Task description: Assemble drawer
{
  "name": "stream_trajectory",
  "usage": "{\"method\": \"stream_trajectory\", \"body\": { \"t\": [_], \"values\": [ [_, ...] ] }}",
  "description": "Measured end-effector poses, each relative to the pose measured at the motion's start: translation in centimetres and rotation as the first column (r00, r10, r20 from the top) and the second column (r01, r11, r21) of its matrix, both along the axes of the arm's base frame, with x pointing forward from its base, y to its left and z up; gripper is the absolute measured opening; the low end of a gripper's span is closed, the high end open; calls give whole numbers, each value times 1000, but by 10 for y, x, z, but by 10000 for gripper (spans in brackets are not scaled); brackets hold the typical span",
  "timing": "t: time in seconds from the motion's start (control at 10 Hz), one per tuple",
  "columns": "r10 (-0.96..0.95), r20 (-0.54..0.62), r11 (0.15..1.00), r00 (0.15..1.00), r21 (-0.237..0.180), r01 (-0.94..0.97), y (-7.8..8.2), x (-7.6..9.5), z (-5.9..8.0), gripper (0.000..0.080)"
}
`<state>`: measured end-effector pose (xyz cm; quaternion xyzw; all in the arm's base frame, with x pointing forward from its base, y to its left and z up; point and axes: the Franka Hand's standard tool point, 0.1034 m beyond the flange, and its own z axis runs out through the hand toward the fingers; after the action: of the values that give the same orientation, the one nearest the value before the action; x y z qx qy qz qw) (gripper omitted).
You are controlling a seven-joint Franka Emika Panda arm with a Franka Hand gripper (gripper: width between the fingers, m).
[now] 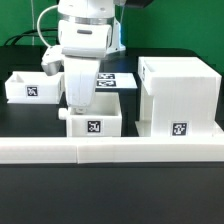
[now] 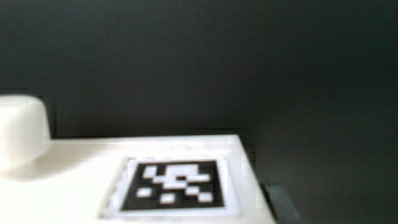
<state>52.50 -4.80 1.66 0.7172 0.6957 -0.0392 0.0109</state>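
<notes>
The tall white drawer case [image 1: 178, 92] stands at the exterior view's right, with a tag low on its front. One small tray [image 1: 93, 120] sits in the middle, with a tag on its front and a knob [image 1: 66, 115] at its left. A second tray [image 1: 30, 87] sits at the left. My gripper [image 1: 80, 103] reaches straight down into the middle tray by its left wall; its fingers are hidden against the white plastic. The wrist view shows a tagged white face [image 2: 178, 185] and a white knob [image 2: 18, 135] close up over the dark table.
A long low white rail [image 1: 110, 150] runs across the front of the table. The marker board [image 1: 117, 79] lies flat behind the middle tray. The table is black.
</notes>
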Motion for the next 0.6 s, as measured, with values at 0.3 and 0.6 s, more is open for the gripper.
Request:
{"method": "stream_trajectory", "body": {
  "t": [0.3,0.6],
  "values": [
    [26,19,1000,999,-4,-26,13,9,-2,42],
    [4,18,1000,1000,-3,-4,17,9,-4,42]
  ]
}}
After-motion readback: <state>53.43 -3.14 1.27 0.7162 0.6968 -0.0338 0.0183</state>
